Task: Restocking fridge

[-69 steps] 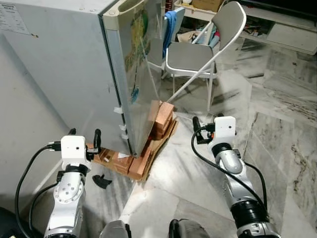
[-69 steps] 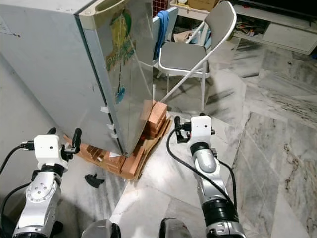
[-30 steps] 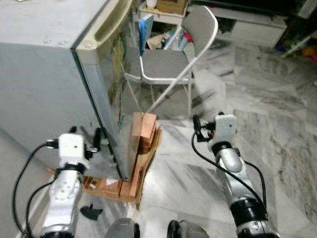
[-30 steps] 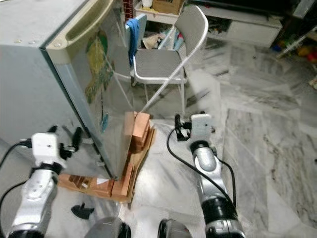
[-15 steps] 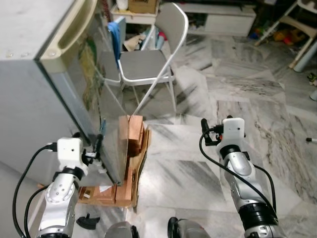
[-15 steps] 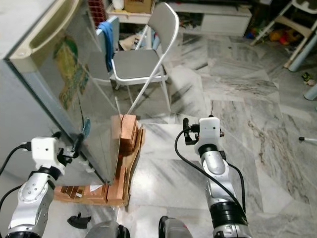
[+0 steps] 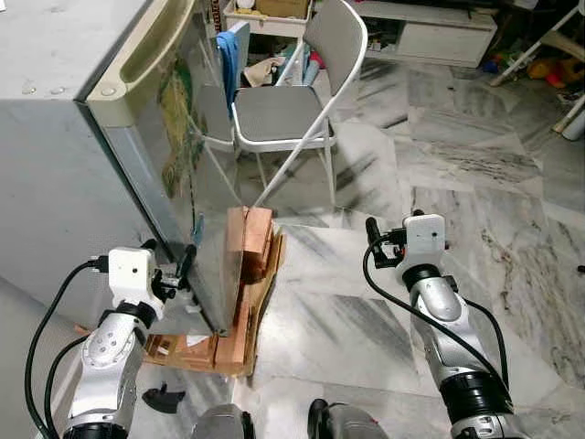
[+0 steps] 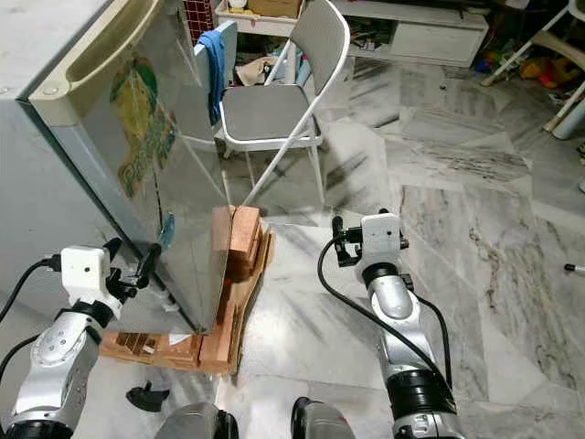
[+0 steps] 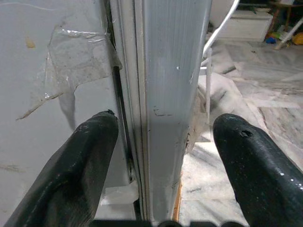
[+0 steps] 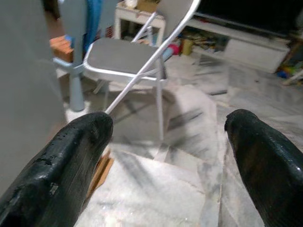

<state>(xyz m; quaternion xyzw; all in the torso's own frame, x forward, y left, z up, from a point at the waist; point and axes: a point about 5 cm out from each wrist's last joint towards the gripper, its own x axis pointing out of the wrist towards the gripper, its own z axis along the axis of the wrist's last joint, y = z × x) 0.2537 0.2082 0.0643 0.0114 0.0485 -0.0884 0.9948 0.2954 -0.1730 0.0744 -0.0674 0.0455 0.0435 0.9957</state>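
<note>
1. Grey fridge point(image 7: 82, 146) fills the upper left of the frame, door shut.
2. Left gripper point(image 9: 158, 156) has closed in on the door's lower edge, jaws wide astride it.
3. Right gripper point(image 10: 165, 156) hangs wide, empty; opening comes next.

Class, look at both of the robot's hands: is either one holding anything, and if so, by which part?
Nothing is held. The left hand is open, its fingers straddling the fridge door's edge without closing. The right hand is open over the floor.
</note>
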